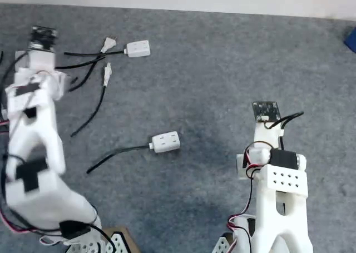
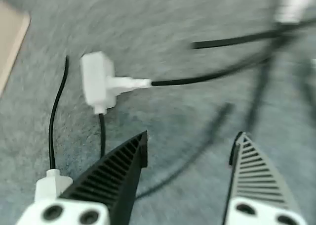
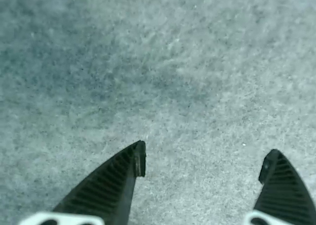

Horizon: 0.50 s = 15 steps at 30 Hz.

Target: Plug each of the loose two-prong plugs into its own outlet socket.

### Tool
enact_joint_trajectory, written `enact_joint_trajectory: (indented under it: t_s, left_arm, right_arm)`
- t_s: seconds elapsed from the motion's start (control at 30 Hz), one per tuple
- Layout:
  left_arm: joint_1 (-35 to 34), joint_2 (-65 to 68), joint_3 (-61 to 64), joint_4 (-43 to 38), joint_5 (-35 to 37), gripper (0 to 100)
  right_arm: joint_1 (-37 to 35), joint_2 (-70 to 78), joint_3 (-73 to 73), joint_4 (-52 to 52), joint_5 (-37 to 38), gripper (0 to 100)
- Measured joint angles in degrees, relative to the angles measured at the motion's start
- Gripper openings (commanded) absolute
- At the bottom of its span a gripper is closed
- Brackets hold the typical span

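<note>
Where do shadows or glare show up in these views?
High view: even light, no glare, a soft dark patch on the grey mat beside the right arm. Left wrist view: faint shadow streaks of the black cord ahead of the open left gripper. Right wrist view: a dim patch on the mat beyond the open right gripper.

Two white outlet sockets flat on the grey bench [image 1: 233,58], far socket [image 1: 138,49] by the far edge toward the left corner, near socket [image 1: 166,142] around mid-bench, plus two loose white black-corded plugs, first plug [image 1: 109,43] just beside the far socket, second plug [image 1: 107,71] nearby, both unplugged.
</note>
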Motion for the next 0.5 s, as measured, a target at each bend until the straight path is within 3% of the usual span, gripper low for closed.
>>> enact_joint_trajectory:
  t_s: [0.2, 0.5]
  left_arm:
    - [-1.41, 18.11, -16.70, -0.26, 1.14, 27]
    - [4.31, 19.96, -30.51, -0.26, 1.32, 27]
  right_arm:
    - [0.00, 0.00, 0.35, -0.88, 0.00, 35.8]
    - [0.00, 0.00, 2.29, -3.52, 0.00, 35.8]
